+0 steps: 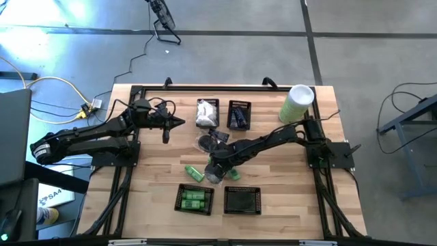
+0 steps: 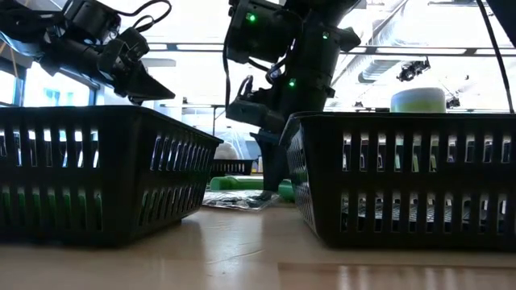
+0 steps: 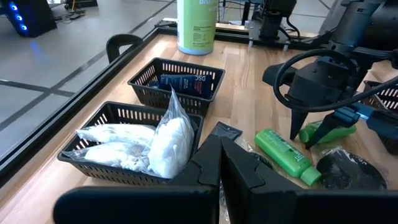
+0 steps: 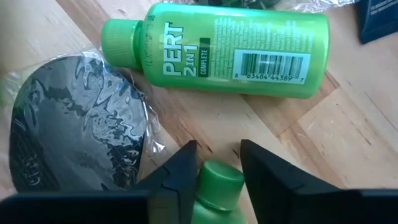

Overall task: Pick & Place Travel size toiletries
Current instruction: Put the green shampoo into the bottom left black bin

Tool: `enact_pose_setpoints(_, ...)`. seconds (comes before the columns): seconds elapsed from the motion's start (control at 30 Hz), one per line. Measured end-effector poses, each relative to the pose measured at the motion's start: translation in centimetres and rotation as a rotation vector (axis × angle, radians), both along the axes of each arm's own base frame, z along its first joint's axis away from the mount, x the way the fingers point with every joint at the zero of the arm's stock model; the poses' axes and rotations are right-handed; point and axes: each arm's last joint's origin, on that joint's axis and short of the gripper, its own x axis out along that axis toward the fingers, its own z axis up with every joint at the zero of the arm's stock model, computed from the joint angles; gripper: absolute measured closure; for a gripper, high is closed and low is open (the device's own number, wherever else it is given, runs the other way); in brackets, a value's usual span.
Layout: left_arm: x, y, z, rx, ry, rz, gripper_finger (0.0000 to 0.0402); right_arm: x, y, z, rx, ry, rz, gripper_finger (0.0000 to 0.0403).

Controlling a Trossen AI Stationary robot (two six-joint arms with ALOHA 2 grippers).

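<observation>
Table (image 1: 157, 205): pale wood, carrying four black mesh baskets, two at the back, two at the front.

Back baskets: one (image 3: 93, 152) holds white crinkly packets (image 3: 134, 143); the next (image 3: 205, 71) holds dark blue pieces.

Front-left basket (image 1: 194, 199): already holds green bottles.

Left arm: waits over the table's left side, its claw (image 1: 179, 123) closed and empty.

Right arm: reaches to mid-table, its claw (image 4: 214, 163) low over the loose items.

Green shampoo bottle (image 4: 217, 46): lies flat just beyond the right claw, long axis across the claw's line of sight.

Dark wrapped disc (image 4: 74, 130): flat on the wood, beside the claw.

Small green bottle (image 4: 217, 193): sits between the right claw's two fingers, cap pointing forward, long axis apparently in line with the claw. The fingers bracket the cap closely; whether they already pinch it cannot be told. The right arm is plainly nearer.
</observation>
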Motion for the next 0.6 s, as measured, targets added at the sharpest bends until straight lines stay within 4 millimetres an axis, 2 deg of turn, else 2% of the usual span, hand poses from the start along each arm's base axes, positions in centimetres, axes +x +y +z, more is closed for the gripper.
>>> enact_pose_setpoints(0.13, 0.0, 0.0, 0.0, 0.000, 0.000, 0.000, 0.0402, 0.0, 0.0, 0.0, 0.002, -0.001, 0.001, 0.0309)
enact_pose_setpoints(0.4, 0.0, 0.0, 0.0, 0.000, 0.000, 0.000, 0.0402, 0.0, 0.0, 0.0, 0.002, -0.001, 0.005, 0.0315)
enact_pose_setpoints(0.6, 0.0, 0.0, 0.0, 0.000, 0.000, 0.000, 0.0402, -0.3, -0.1, 1.4, -0.038, -0.027, 0.023, 0.0318)
